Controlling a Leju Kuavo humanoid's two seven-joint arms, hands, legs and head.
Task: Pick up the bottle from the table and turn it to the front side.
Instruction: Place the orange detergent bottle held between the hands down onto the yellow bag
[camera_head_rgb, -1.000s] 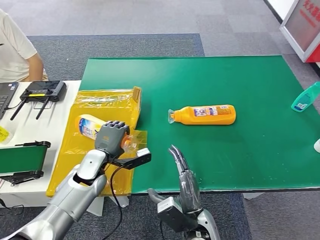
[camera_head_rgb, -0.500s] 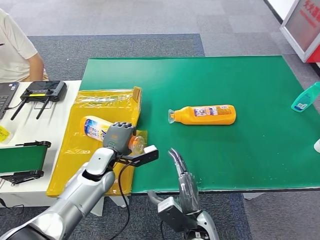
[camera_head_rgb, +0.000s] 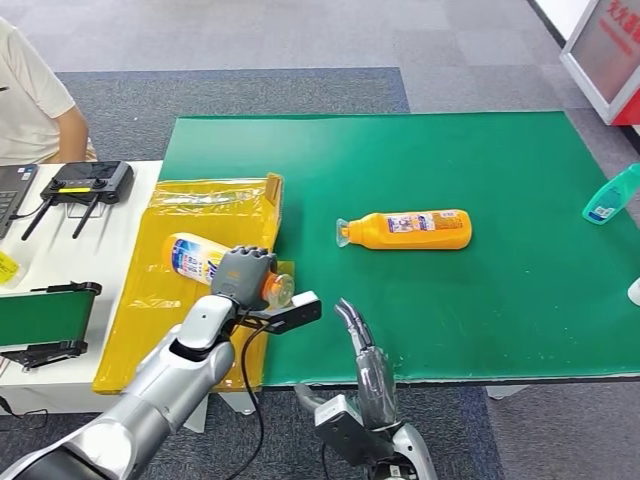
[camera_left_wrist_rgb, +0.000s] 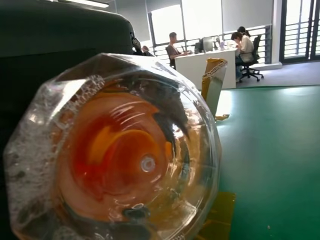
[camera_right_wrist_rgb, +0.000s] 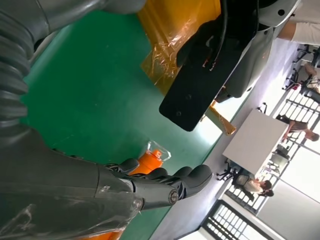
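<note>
Green mat table (camera_head_rgb: 453, 160) spans my head view centre to right. On it: orange bottle (camera_head_rgb: 407, 230) lying on its side mid-frame, teal bottle (camera_head_rgb: 610, 196) at the right edge, yellow plastic bag (camera_head_rgb: 204, 215) overlapping the mat's left edge. White side table (camera_head_rgb: 106, 240) at left carries a black controller (camera_head_rgb: 87, 182) and a green-topped stand (camera_head_rgb: 45, 318), lower left.

Grey carpet tiles (camera_head_rgb: 302, 40) beyond green-topped table (camera_head_rgb: 453, 160); far off, bright windows (camera_left_wrist_rgb: 196, 20), white desk (camera_left_wrist_rgb: 196, 65), office chairs (camera_left_wrist_rgb: 251, 70).
</note>
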